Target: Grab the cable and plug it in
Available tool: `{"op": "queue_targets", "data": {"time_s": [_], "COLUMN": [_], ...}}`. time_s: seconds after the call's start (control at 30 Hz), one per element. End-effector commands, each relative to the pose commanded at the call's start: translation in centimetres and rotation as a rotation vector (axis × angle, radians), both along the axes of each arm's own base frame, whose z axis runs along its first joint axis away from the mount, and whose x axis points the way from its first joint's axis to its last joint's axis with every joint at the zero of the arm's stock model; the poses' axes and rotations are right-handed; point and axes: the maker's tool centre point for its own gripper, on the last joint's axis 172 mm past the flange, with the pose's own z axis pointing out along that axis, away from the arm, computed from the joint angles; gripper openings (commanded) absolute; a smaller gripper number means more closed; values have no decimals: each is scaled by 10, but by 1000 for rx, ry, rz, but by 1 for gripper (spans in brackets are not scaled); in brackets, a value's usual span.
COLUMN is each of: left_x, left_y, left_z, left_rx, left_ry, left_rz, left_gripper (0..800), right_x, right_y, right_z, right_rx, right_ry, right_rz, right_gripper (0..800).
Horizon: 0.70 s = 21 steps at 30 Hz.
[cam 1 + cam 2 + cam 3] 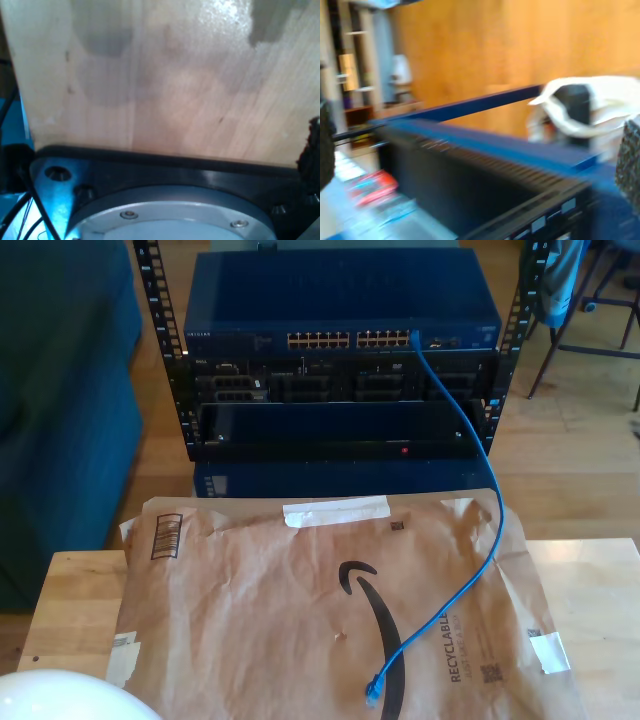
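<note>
A wooden floor [560, 430] lay around the rack [340, 350], its boards a warm brown. Beside the rack, at the exterior view's left, stood a large dark blue upholstered piece of furniture [60, 410]. Behind the rack, towards the exterior view's right, dark chair legs [565, 330] rested on the floor. In front of the rack stood a light wooden table [600, 590]. In the second wrist view, blurred, the orange-brown wooden floor stretched beyond the rack, with pale shelving [355, 60] off to one side of it.
</note>
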Motion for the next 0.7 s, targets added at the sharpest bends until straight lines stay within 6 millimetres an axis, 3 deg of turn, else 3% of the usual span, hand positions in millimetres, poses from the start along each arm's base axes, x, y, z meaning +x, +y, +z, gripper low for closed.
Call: {"op": "queue_targets", "data": {"time_s": [0.2, 0.33, 0.5, 0.6, 0.7], "left_x": [0, 0, 0, 0, 0], "left_y": [0, 0, 0, 0, 0], "left_z": [0, 0, 0, 0, 0], "left_rx": [0, 0, 0, 0, 0], "left_ry": [0, 0, 0, 0, 0], "left_rz": [2, 2, 2, 2, 2], "left_gripper": [800, 800, 800, 800, 800], "right_x": [-75, -165, -267, -322, -387], "right_y": [-62, -86, -82, -69, -56], "right_z": [-31, -40, -41, -42, -57], "right_rx": [6, 144, 282, 333, 340], "right_ry": [300, 509, 650, 678, 717], "right_rz": [65, 87, 184, 271, 312], "right_gripper": [792, 792, 792, 792, 792]}}
